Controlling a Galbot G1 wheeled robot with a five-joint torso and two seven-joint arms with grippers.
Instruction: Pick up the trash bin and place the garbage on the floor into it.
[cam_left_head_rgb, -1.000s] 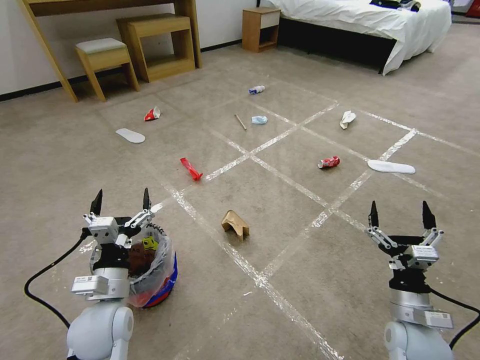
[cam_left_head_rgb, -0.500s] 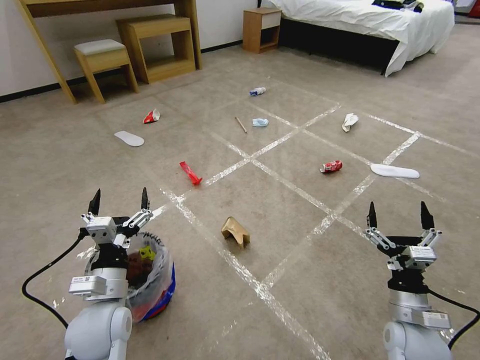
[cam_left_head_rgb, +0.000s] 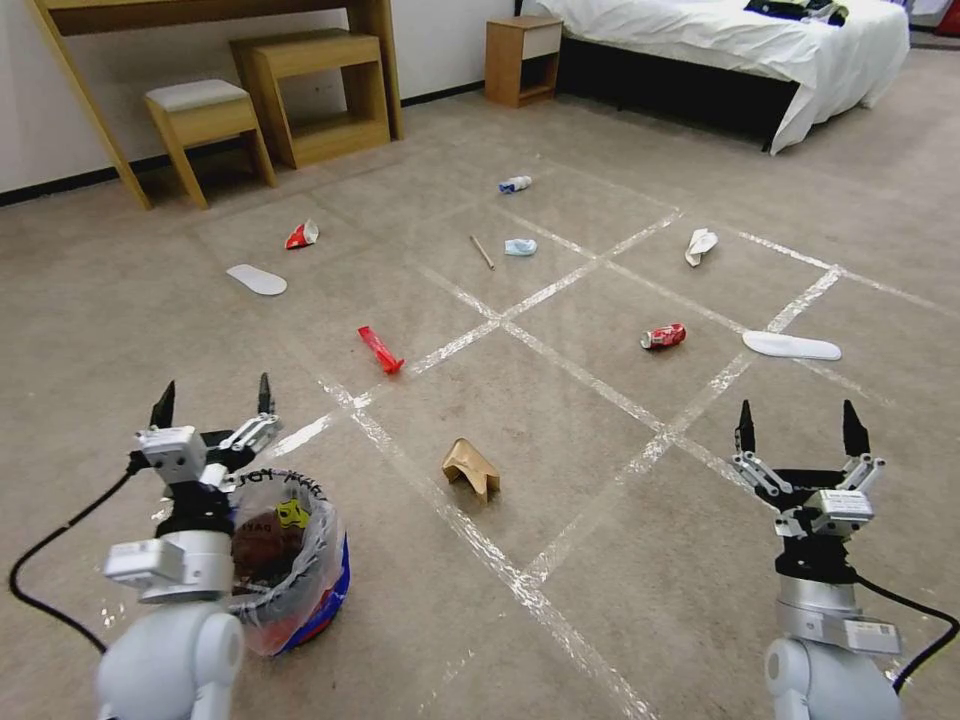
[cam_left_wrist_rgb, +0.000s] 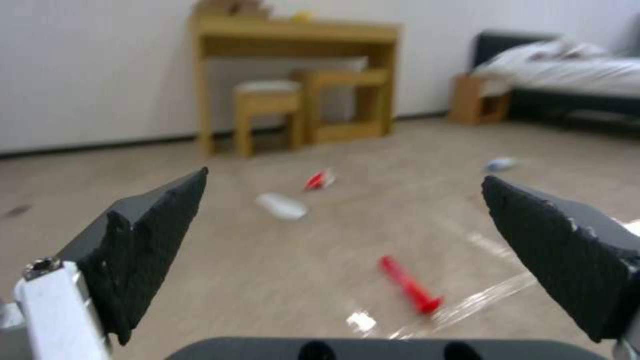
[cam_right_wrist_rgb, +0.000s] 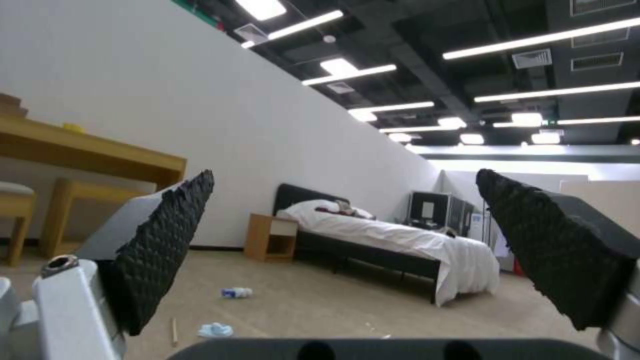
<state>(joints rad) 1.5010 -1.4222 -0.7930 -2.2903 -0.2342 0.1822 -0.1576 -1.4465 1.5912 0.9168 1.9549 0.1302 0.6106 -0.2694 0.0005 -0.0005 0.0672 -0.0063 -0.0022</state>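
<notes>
Claws (cam_left_head_rgb: 213, 392) spread beside trash bin (cam_left_head_rgb: 290, 565)

I counted one trash bin (cam_left_head_rgb: 300, 560), two red wrappers (cam_left_head_rgb: 381, 349) (cam_left_head_rgb: 301, 235), one paper bag (cam_left_head_rgb: 471, 467), one can (cam_left_head_rgb: 664, 336), one tissue (cam_left_head_rgb: 699, 244), one mask (cam_left_head_rgb: 519, 246), one stick (cam_left_head_rgb: 482, 251), one bottle (cam_left_head_rgb: 515, 184), and two flat white pieces (cam_left_head_rgb: 256, 279) (cam_left_head_rgb: 791, 346), maybe insoles.

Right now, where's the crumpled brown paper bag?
Head view: the crumpled brown paper bag lies on the floor near centre, right of the trash bin, beside a tape line, nearer than the red wrapper.
</notes>
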